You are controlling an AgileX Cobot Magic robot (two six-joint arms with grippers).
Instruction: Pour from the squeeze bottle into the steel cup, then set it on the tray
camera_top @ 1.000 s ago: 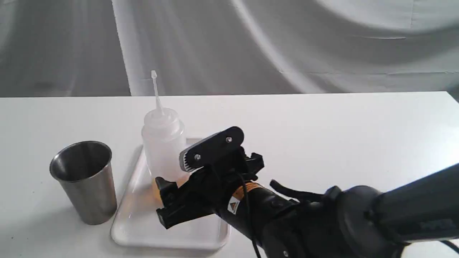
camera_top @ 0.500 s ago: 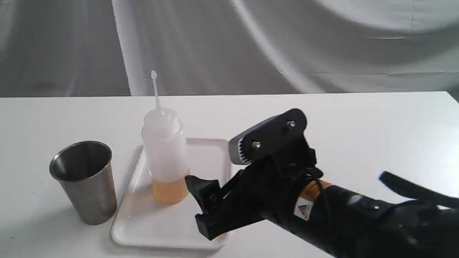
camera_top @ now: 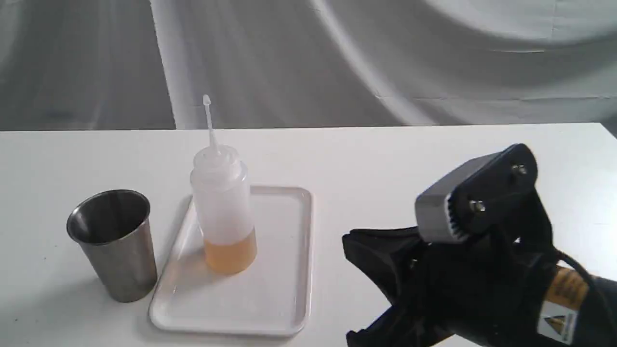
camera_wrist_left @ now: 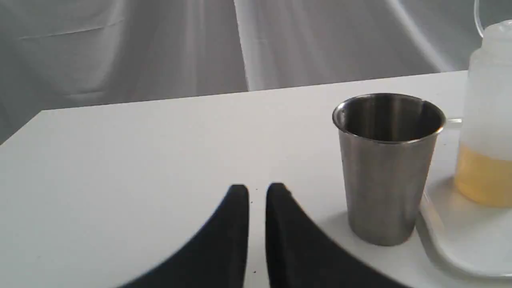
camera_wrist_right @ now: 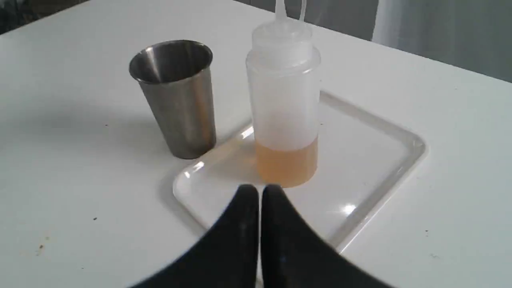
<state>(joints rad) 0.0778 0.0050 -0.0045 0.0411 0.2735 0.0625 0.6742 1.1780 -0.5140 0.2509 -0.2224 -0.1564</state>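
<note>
The squeeze bottle point(camera_top: 221, 202) stands upright on the white tray point(camera_top: 284, 289), with orange-yellow liquid in its bottom part and its nozzle pointing up. Nothing touches it. To the left of the tray, on the table, stands the steel cup point(camera_top: 113, 243), whose inside looks dark. My right gripper point(camera_top: 349, 239) hovers well to the right of the tray, shut and holding nothing; in the right wrist view its fingertips point(camera_wrist_right: 248, 192) point at the bottle point(camera_wrist_right: 285, 112) and tray point(camera_wrist_right: 384, 184). My left gripper point(camera_wrist_left: 257, 187) is shut and empty, well above the table beside the cup point(camera_wrist_left: 386, 168).
The white table point(camera_top: 434, 159) ends at a back edge before a grey cloth backdrop point(camera_top: 337, 58). My right arm point(camera_top: 520, 289) fills the lower right of the exterior view. The left arm does not show there.
My right gripper has drawn back to the right, from beside the bottle to well off the tray. The bottle stays upright on the tray and the cup has not moved.
</note>
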